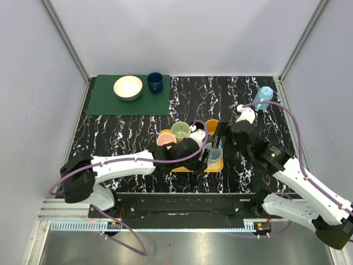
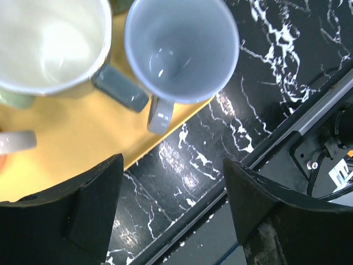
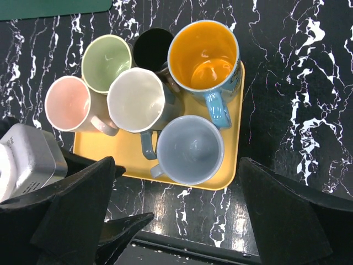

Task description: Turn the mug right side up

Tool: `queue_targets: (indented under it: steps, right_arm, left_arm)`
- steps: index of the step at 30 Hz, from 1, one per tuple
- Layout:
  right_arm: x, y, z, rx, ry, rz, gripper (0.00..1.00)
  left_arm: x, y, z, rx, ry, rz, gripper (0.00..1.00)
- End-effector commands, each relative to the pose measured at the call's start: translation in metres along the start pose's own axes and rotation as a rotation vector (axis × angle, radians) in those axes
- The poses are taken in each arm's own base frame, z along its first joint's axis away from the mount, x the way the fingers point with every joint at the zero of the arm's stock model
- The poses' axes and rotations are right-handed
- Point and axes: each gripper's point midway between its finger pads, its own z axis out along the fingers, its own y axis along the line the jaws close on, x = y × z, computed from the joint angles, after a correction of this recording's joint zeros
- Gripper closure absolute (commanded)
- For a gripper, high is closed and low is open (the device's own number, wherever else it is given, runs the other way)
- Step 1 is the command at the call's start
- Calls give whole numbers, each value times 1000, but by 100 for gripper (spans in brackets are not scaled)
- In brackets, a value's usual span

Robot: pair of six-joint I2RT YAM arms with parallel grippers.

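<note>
A pale grey-blue mug (image 2: 182, 49) stands mouth up at the front right corner of the yellow tray (image 2: 66, 149); it also shows in the right wrist view (image 3: 190, 149) and the top view (image 1: 214, 154). My left gripper (image 2: 174, 187) is open and empty, just in front of this mug, above the tray's near edge. My right gripper (image 3: 176, 210) is open and empty, held above the tray (image 3: 231, 160). Every mug in the tray is mouth up: cream (image 3: 137, 99), orange-lined blue (image 3: 204, 55), green (image 3: 106, 62), pink (image 3: 67, 103), black (image 3: 153, 48).
A green mat at the back left holds a white bowl (image 1: 128, 88) and a dark blue cup (image 1: 155, 82). A light blue mug (image 1: 263, 98) stands at the back right. The table's black front rail (image 2: 309, 121) runs close in front of the tray.
</note>
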Motion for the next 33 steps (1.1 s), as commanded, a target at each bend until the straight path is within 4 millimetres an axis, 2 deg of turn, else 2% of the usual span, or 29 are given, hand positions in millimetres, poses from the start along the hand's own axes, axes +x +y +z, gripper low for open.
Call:
queue_targets:
  steps: [1,5,8,13,18,25,33]
  right_arm:
    - [-22,1,-15,-2,-65,24,0]
    - [-25,1,-17,-8,-75,28,0]
    - [-28,1,-22,-9,-83,27,0]
    - [-37,0,-32,-18,-109,36,0]
    - [-38,-2,-34,-12,-113,28,0]
    - [-35,-3,-33,-7,-106,28,0]
    - [-36,-6,-33,8,-109,22,0]
  left_arm:
    - [-34,-12,0,17,-57,131,24]
    - [-34,-13,10,8,-27,164,25]
    - [-28,-11,21,15,6,161,31]
    - [-27,-6,28,19,24,148,35]
    - [-25,-3,34,19,35,145,39]
    - [-25,-17,39,86,53,129,48]
    - [-19,-32,35,123,59,128,49]
